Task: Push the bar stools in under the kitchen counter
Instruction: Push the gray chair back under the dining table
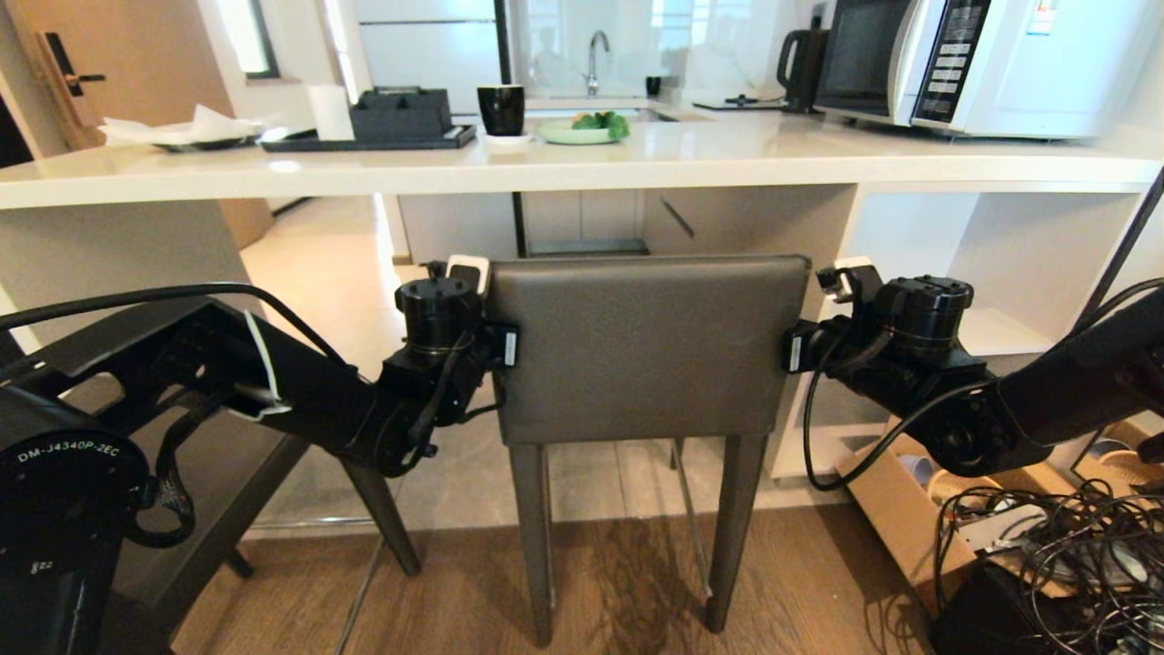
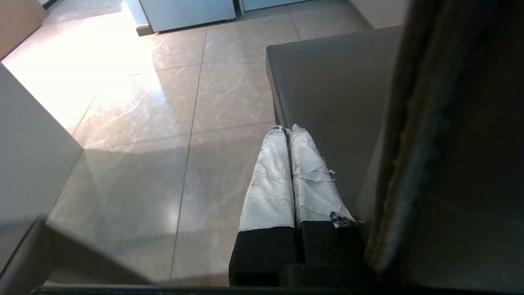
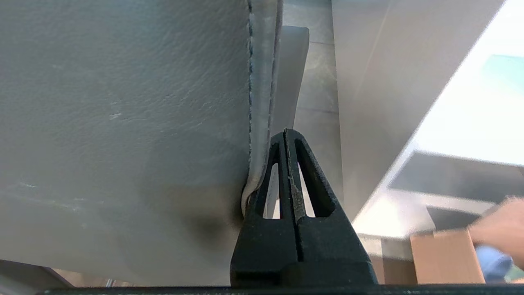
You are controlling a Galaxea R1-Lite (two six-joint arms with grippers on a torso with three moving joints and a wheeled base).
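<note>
One bar stool (image 1: 646, 350) stands in the middle with its grey-brown backrest toward me, its seat partly beneath the kitchen counter (image 1: 582, 166). My left gripper (image 1: 503, 347) is at the backrest's left edge and my right gripper (image 1: 794, 351) at its right edge. In the left wrist view the white-taped left gripper (image 2: 286, 130) is shut and empty, beside the backrest. The black right gripper (image 3: 285, 133) is shut too, one finger pressing the backrest seam (image 3: 256, 123). A second stool's leg (image 1: 386, 514) shows at the left, mostly hidden by my left arm.
On the counter are a microwave (image 1: 982, 55), kettle (image 1: 800, 55), black cup (image 1: 501, 109), green plate (image 1: 582, 130) and dark tray (image 1: 373, 127). White shelving (image 1: 1000, 273) is at the right. Cardboard box and cables (image 1: 1046, 546) crowd the floor.
</note>
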